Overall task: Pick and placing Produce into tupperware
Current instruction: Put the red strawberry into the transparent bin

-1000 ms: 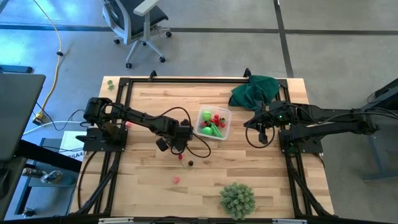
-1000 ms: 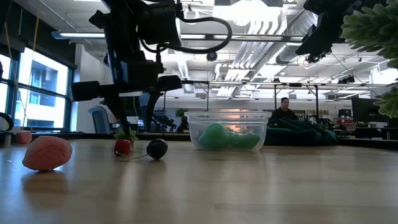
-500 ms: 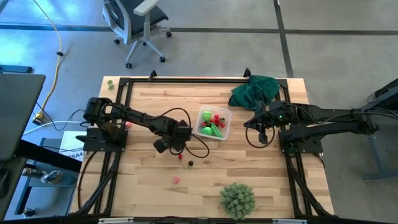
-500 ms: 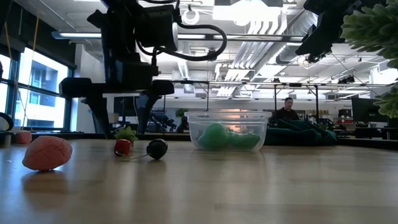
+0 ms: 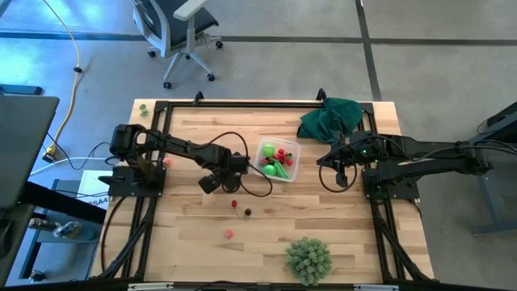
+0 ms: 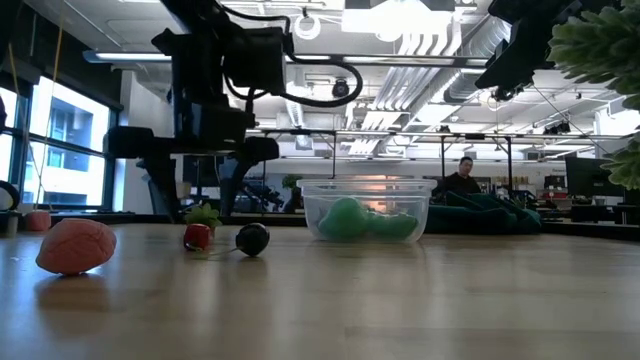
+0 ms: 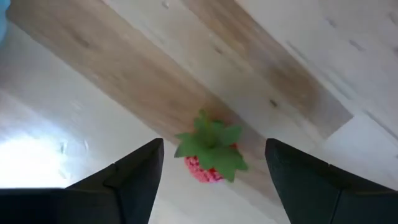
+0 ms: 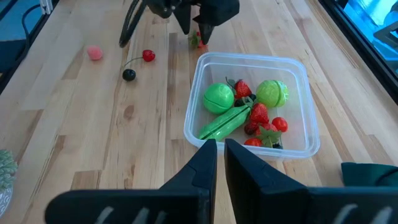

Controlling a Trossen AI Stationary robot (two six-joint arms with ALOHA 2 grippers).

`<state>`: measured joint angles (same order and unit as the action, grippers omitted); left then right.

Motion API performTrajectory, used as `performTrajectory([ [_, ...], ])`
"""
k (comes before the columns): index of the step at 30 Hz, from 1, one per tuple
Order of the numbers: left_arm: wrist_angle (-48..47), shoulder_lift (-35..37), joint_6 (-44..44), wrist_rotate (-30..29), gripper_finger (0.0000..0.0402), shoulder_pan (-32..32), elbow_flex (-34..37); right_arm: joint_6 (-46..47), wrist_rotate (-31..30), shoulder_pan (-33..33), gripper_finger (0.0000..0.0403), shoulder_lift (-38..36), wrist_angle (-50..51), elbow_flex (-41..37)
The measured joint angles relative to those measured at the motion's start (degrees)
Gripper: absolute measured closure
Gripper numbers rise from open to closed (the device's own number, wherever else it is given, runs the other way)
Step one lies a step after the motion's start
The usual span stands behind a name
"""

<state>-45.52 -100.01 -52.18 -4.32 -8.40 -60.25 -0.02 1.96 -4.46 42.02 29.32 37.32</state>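
Note:
My left gripper (image 7: 214, 146) is open and points down over a red strawberry with green leaves (image 7: 209, 155) that lies on the wood; the fingers stand on either side of it, apart from it. It also shows in the right wrist view (image 8: 196, 40). The clear tupperware (image 5: 277, 162) holds green pieces and several red berries (image 8: 252, 112). A red cherry (image 5: 234, 203), a dark cherry (image 5: 247, 212) and a pink piece (image 5: 229, 234) lie on the table nearer the front. My right gripper (image 5: 329, 160) is shut and empty, to the right of the tupperware.
A pale-green spiky ball (image 5: 308, 259) sits at the near edge. A dark green cloth (image 5: 331, 117) lies at the far right corner. A black cable (image 5: 258, 190) loops by my left gripper. A person (image 6: 462, 178) sits in the room beyond.
My left gripper has shifted a little to the left and turned about its wrist, so its fingers now stand level across the strawberry. The strawberry and the other pieces have stayed where they were.

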Motion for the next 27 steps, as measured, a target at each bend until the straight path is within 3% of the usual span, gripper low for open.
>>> performTrajectory([
  [10,0.52,-0.43,-3.41,6.55,0.0133,-4.1,0.0,0.01,0.01,0.0,0.0379,0.02,0.0,0.0],
  [20,0.39,-0.46,-3.52,6.85,0.0151,-3.98,0.06,0.0,0.01,-0.01,0.0379,0.02,0.02,0.0],
  [27,4.96,-0.46,-3.52,6.22,0.0164,-3.98,4.08,0.01,0.01,0.01,0.0379,0.02,0.0,0.0],
])
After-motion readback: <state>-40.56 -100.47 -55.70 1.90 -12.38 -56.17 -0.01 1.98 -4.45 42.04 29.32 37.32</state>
